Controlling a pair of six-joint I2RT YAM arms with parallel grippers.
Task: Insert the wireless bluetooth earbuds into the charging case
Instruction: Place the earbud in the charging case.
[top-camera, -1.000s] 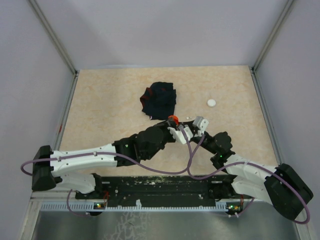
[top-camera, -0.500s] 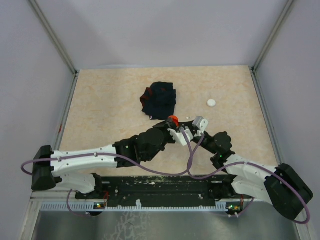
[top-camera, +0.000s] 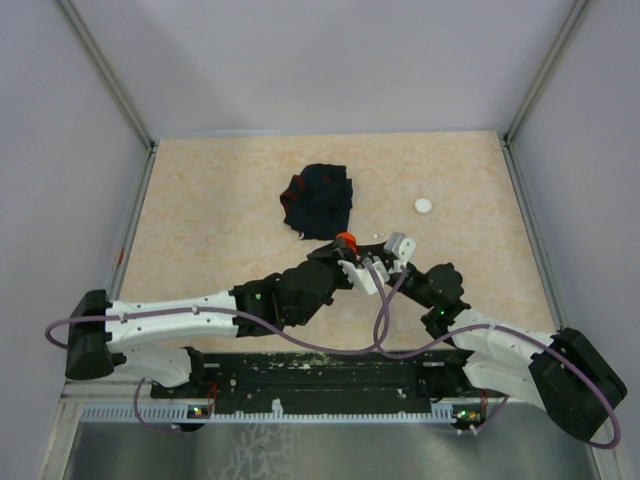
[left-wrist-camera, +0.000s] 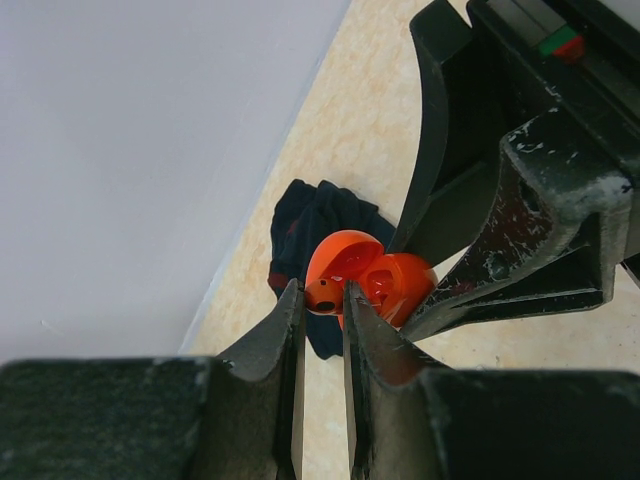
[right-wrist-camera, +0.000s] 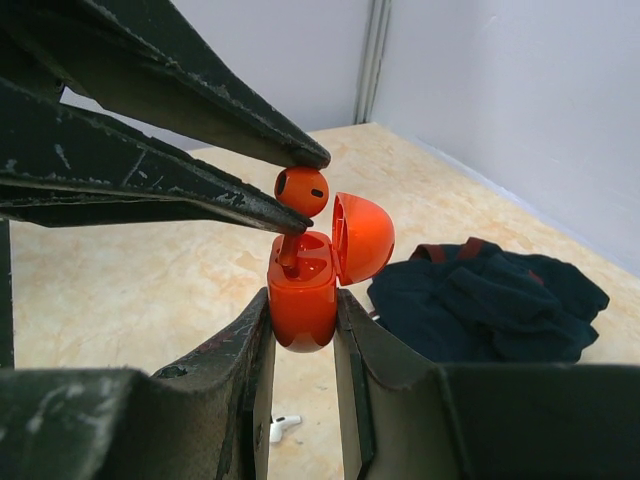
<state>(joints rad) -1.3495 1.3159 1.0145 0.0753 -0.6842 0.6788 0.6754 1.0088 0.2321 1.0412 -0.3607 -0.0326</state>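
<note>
While upright between right fingers (right-wrist-camera: 228, 355), open orange case (right-wrist-camera: 302, 300), earbud (right-wrist-camera: 300, 190) stem partly inside.

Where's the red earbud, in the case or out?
Partly in: the red earbud, pinched by the left tool, has its stem in the open charging case, head above the rim.

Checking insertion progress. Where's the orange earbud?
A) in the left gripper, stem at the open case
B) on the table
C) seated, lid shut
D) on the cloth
A: the left gripper pinches the earbud, stem tip at the open case held by the right gripper.
</note>
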